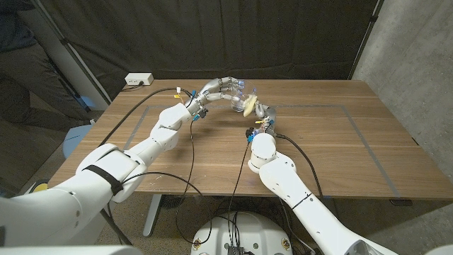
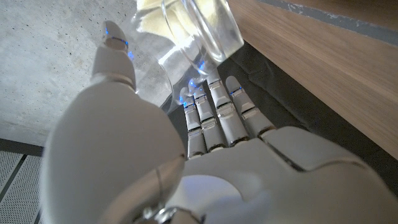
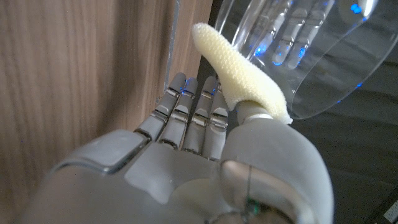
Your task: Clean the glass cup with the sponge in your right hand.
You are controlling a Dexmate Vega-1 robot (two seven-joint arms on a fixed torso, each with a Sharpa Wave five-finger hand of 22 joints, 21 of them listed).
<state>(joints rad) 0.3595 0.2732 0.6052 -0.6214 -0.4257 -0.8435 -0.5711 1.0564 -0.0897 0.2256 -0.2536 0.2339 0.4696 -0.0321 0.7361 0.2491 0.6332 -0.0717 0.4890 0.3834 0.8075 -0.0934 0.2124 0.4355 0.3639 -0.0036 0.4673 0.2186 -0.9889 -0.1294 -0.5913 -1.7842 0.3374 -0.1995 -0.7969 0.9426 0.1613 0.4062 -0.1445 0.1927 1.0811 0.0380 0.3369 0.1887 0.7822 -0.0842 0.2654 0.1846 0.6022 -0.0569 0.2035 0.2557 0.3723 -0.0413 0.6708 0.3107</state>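
Above the far middle of the table, my left hand (image 1: 218, 89) holds the clear glass cup (image 1: 241, 95) roughly upright, mouth up. The left wrist view has the cup (image 2: 200, 30) beyond my left hand (image 2: 205, 155), fingers curled round it. My right hand (image 1: 262, 115) pinches a pale yellow sponge (image 1: 249, 106) and holds it against the cup's rim. Seen from the right wrist, the sponge (image 3: 239, 78) sits between thumb and fingers of my right hand (image 3: 193, 155), touching the cup (image 3: 311, 56), through whose wall the left hand's fingers show.
The wooden table (image 1: 333, 142) carries a thin grey rectangle outline. A white power strip (image 1: 139, 79) lies at the far left corner. Black curtains hang behind, a concrete wall stands at the right, and cables trail from both wrists over the table.
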